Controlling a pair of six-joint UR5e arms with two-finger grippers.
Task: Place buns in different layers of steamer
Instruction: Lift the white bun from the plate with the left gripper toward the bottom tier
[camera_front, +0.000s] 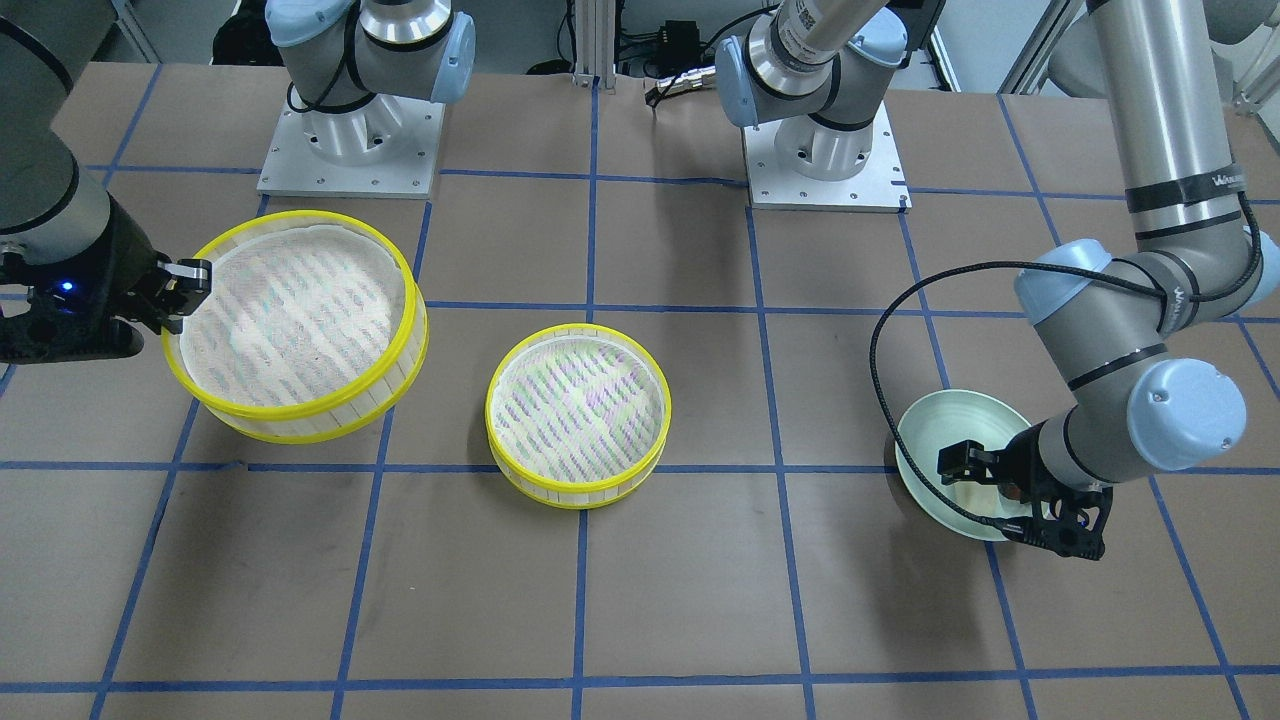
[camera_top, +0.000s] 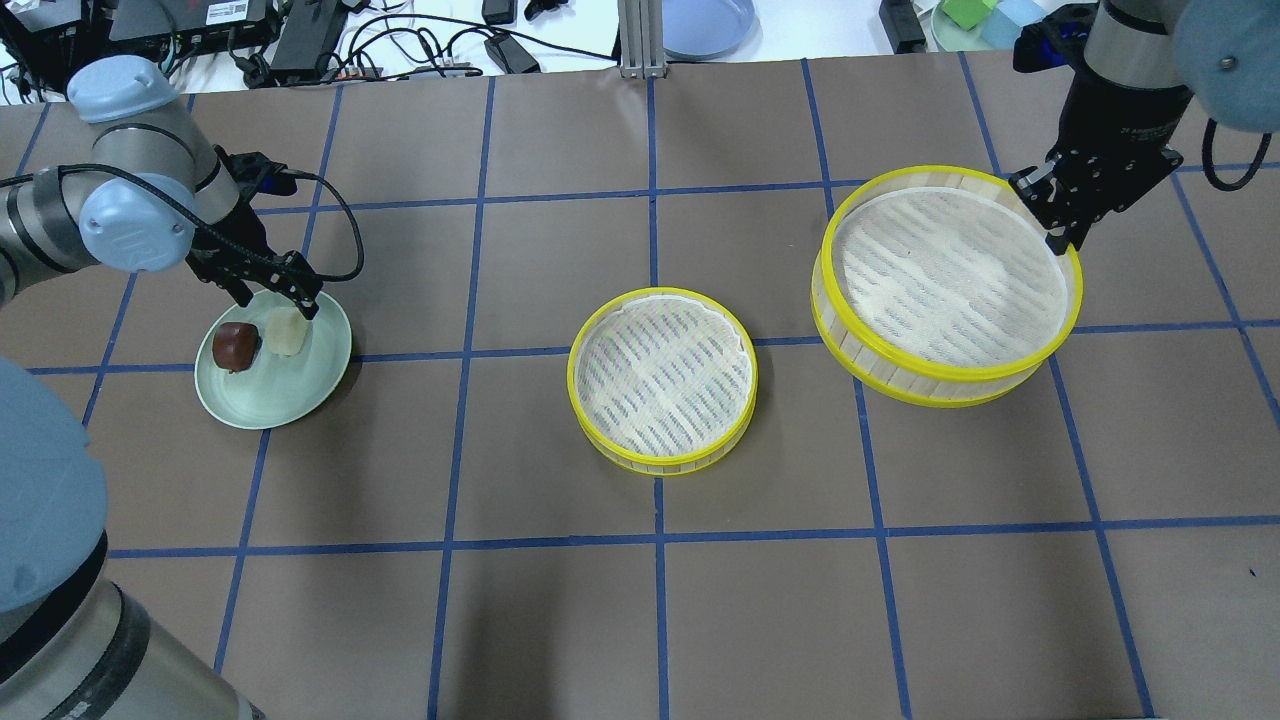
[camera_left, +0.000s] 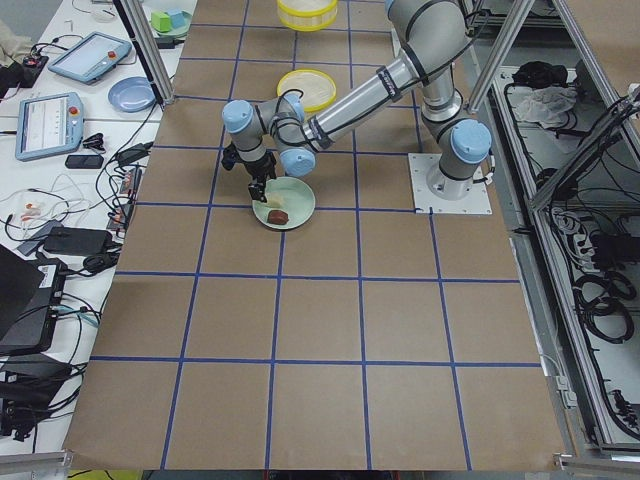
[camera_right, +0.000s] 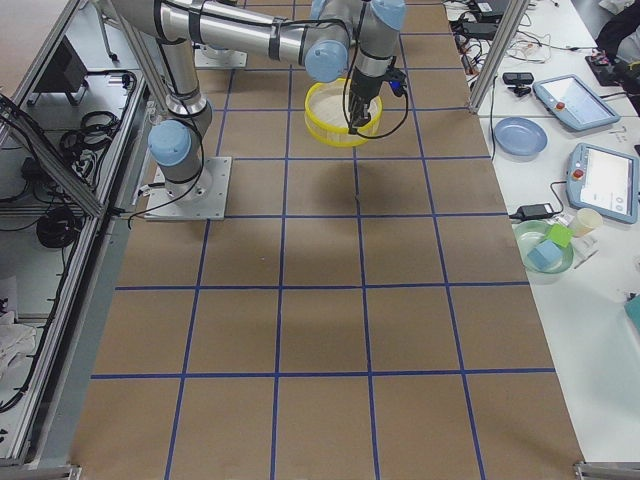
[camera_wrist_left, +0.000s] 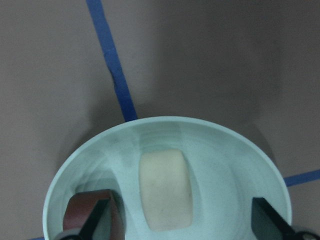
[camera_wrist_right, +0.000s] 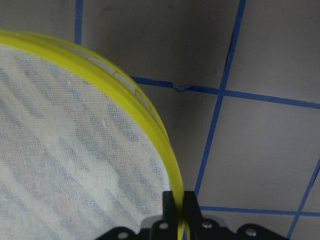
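Nearest, one steamer layer (camera_top: 662, 378) is sitting flat on the table (camera_top: 900, 600). Beyond, the left gripper (camera_top: 278, 303) is hanging over the plate (camera_top: 290, 395), jaws apart astride the cream bun (camera_top: 284, 331), with the brown bun (camera_top: 235, 346) beside it. Farthest, the right gripper (camera_top: 1055, 225) is pinching the other layer (camera_top: 950, 280) by its rim, holding it tilted and seemingly clear of the table.

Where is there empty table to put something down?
Bare table lies between the green plate and the middle basket, and across the whole strip on the robot's side of both. It is crowded on the plate, where the left pincer straddles the cream bun beside the brown bun. The right pincer grips the other basket's rim.
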